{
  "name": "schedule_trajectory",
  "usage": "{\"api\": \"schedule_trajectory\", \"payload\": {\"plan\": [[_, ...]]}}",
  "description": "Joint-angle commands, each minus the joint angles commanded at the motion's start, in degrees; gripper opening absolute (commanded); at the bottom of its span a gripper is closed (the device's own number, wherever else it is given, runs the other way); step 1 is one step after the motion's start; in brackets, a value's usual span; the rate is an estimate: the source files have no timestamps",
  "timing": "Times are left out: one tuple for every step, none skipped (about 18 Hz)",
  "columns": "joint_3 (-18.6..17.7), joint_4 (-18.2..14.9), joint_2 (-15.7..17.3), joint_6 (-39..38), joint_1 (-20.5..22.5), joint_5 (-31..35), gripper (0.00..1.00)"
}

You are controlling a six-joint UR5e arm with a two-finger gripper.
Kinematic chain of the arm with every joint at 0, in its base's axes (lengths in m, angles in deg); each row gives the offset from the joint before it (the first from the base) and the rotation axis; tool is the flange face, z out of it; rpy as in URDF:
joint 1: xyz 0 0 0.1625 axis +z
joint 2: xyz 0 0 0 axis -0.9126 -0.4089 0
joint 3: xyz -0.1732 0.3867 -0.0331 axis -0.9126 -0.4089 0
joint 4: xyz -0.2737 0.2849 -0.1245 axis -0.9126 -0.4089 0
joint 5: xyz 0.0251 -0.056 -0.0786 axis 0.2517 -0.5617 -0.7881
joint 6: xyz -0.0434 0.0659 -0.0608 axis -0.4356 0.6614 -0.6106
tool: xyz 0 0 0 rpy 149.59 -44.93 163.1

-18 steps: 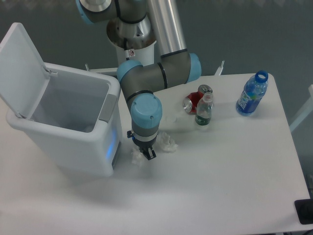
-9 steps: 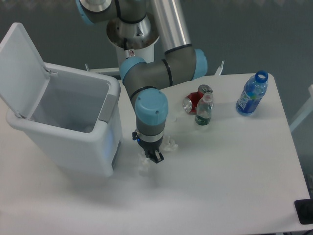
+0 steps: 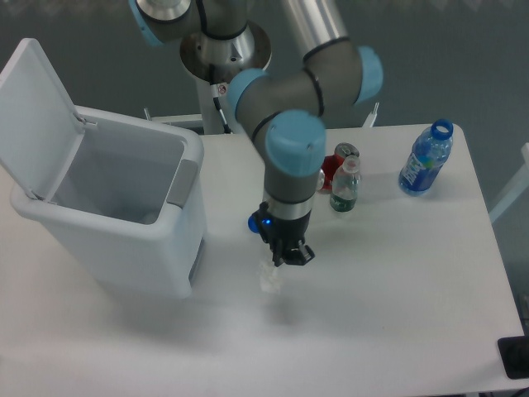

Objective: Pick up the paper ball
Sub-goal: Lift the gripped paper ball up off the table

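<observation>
The paper ball (image 3: 270, 277) is a small white wrinkled lump just below and left of my gripper's fingertips. My gripper (image 3: 285, 258) points down over the middle of the white table (image 3: 397, 289) and is shut on the ball, holding it a little above the surface. The longer, flatter paper wad is hidden behind my arm. A blue bottle cap shows.
A white bin (image 3: 178, 161) with its lid up stands at the left. A crushed red can (image 3: 333, 168) and a small green-labelled bottle (image 3: 345, 187) stand close behind my gripper. A blue bottle (image 3: 426, 159) stands at the back right.
My gripper has moved right and lifted from beside the bin toward the table's middle. The paper ball has travelled with it.
</observation>
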Motion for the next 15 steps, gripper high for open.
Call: {"api": "schedule_trajectory", "payload": {"plan": [[1.0,0.0,0.5,-2.2,0.2,-1.0,0.0],[1.8,0.0,1.0,-4.3,0.3,-1.4,0.0],[2.2,0.0,1.1,-5.8,0.4,-1.6,0.0],[2.4,0.0,1.1,-6.6,0.4,-1.7,0.0],[2.4,0.0,1.2,-6.7,0.4,-1.9,0.0],[2.4,0.0,1.6,-6.7,0.9,-2.5,0.0],[2.4,0.0,1.9,-6.7,1.4,-3.3,0.0],[2.4,0.0,1.9,-6.7,1.8,-4.4,0.0],[2.4,0.0,2.0,-6.7,1.9,-5.1,0.0],[2.4,0.0,2.0,-6.7,2.3,-5.3,0.0],[2.5,0.0,2.0,-6.7,2.4,-5.3,0.0],[2.5,0.0,2.1,-6.7,2.5,-5.3,0.0],[2.4,0.0,2.2,-6.7,2.4,-5.3,0.0],[2.2,0.0,2.5,-6.7,2.5,-5.3,0.0],[2.0,0.0,2.7,-6.8,2.6,-5.5,0.0]]}}
